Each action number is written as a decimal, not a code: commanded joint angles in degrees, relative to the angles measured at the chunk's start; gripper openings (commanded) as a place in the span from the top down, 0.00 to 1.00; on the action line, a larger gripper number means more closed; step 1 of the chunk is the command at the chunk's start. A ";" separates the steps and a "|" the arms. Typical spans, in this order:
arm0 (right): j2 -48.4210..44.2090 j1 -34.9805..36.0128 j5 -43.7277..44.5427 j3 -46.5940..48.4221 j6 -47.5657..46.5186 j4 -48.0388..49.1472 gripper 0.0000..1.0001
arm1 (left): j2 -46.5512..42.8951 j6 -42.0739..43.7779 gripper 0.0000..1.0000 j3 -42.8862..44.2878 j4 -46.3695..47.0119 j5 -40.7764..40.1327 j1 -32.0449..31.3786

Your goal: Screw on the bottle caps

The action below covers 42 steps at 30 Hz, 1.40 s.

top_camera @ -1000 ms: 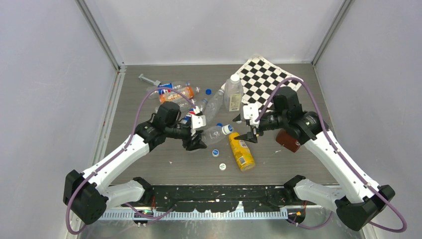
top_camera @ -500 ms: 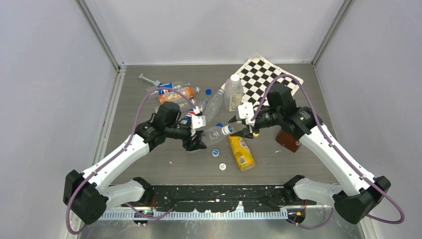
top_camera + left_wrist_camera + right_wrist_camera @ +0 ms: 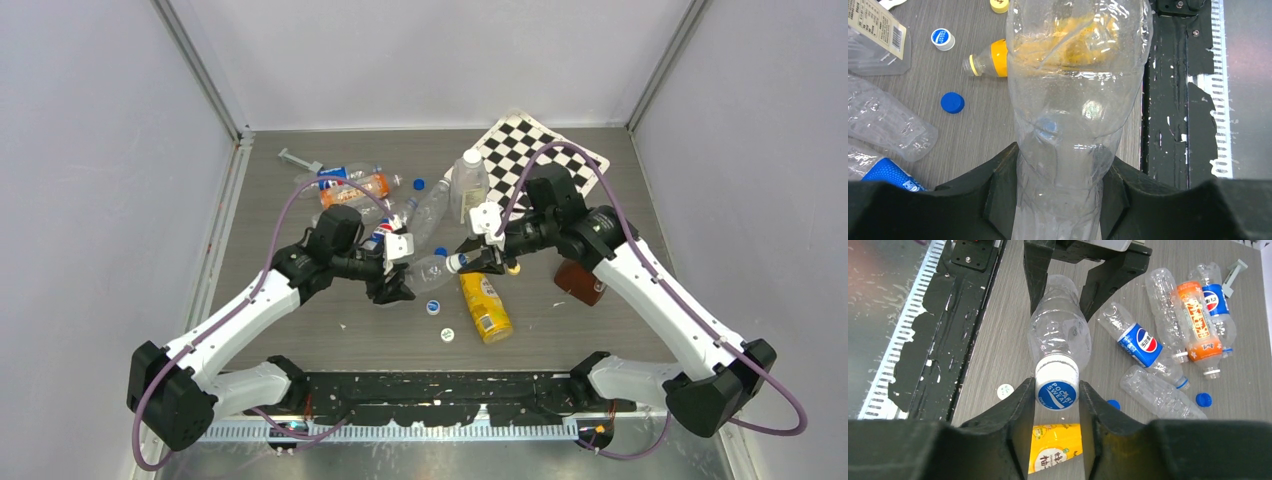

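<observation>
Bottle [image 3: 1068, 100]: clear, crinkled, glossy plastic. Cap [image 3: 1057, 388]: smooth plastic, printed top. Table [image 3: 988, 340]: matt grey woodgrain.

A slim clear plastic bottle [image 3: 1058, 332], slightly crumpled, is held tilted, cap end up. A round white cap with blue top [image 3: 1057, 389] sits on its neck. A loose blue cap [image 3: 1203, 399] lies nearby.

Bright, even light, soft shadows; glare flecks the clear bottle [image 3: 1068, 115]; nearest edges blurred.

place: robot lab test cell | walls [image 3: 100, 150]: plain grey panels, metal corner posts [image 3: 200, 70] | table [image 3: 560, 335]: scuffed grey, checkerboard [image 3: 505, 150] sheet on it | arms [image 3: 240, 310]: two, cabled, bolted to black rail [image 3: 440, 390]
</observation>
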 commanded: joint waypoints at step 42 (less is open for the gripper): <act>-6.28 1.96 8.93 -2.61 -3.64 -0.61 0.26 | -1.48 2.55 1.00 -5.17 11.43 -17.98 -4.62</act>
